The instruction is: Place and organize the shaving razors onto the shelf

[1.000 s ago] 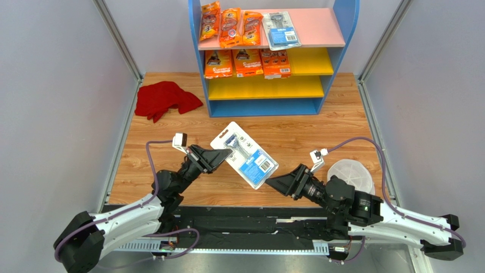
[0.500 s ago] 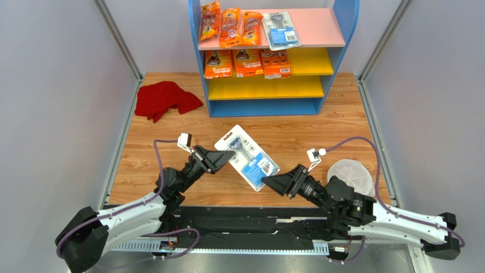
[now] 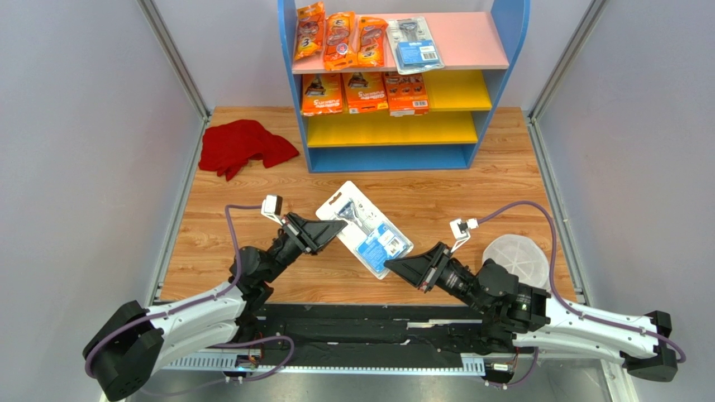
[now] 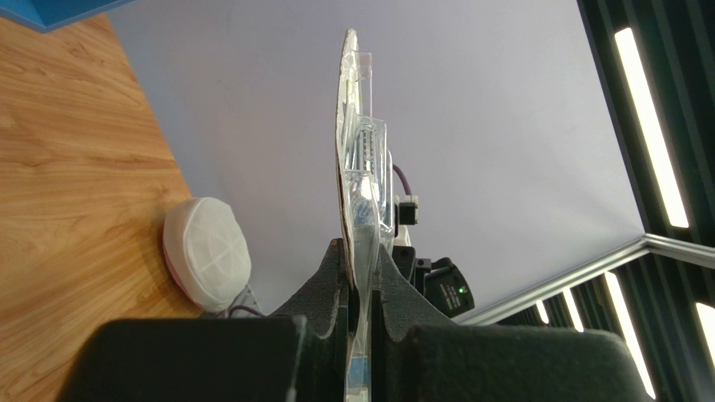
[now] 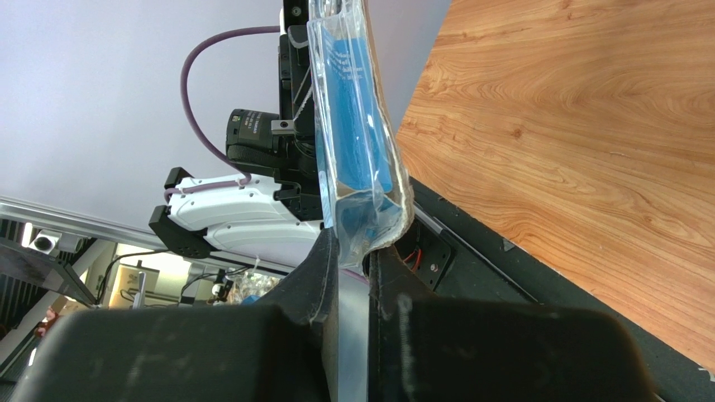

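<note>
A wooden table (image 3: 470,209) between grey walls (image 3: 84,126): a blister card (image 3: 363,228) with one razor is held between the two arms. The left gripper (image 3: 341,225) is clamped on its upper-left edge and the right gripper (image 3: 389,266) on its lower-right corner. Each wrist camera sees the card edge-on, squeezed between its fingers. At the far edge stands the shelf (image 3: 506,50). Its pink top board carries three orange bags (image 3: 340,39) and a second blister card (image 3: 415,43). Three orange cards (image 3: 365,92) line the upper yellow board. A red cloth (image 3: 243,146) lies left of the shelf, and a white dish (image 3: 519,255) sits beside the right arm.
</note>
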### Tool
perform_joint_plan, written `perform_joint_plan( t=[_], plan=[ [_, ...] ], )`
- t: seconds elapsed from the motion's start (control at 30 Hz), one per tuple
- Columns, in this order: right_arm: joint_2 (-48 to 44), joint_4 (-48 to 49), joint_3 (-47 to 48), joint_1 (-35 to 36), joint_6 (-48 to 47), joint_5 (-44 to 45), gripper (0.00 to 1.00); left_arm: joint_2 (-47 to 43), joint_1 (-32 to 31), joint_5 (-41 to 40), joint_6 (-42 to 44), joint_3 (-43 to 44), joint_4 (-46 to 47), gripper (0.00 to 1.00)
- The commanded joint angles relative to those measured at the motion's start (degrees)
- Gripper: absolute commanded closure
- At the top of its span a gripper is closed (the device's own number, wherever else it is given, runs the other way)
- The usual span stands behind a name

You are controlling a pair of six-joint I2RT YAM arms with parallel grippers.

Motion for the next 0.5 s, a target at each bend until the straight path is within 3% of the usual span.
perform_joint_plan(
  t=[0.0,0.03,0.07,0.17,0.27,0.4,0.47],
  plan=[
    [-0.94,0.76,0.87,0.25,-0.61,2.04,1.0,-2.53,-0.22,1.49,0.32,1.11,1.79,0.98],
    [-1.2,0.5,0.96,0.25,-0.52,2.04,1.0,-3.14,-0.22,1.58,0.5,1.19,-0.66,0.93],
    [-1.46,0.41,0.79,0.25,-0.52,2.22,1.0,-3.76,-0.22,1.67,0.59,1.19,-1.81,0.77],
    [-2.08,-0.03,0.7,0.25,-0.26,2.57,1.0,-6.74,-0.22,1.58,1.38,1.19,-7.52,0.15],
    [-2.78,0.06,0.52,0.17,-0.17,2.84,1.0,-11.22,-0.22,2.28,4.71,3.21,-18.4,0.01],
    [-3.48,-3.45,0.61,0.25,0.35,3.71,1.0,-18.33,-0.22,2.29,11.74,10.74,-38.34,0.01],
    [-3.84,-4.16,0.7,0.25,0.62,4.06,1.0,-21.06,-0.22,-0.52,17.62,14.79,-54.41,0.01]
  ],
)
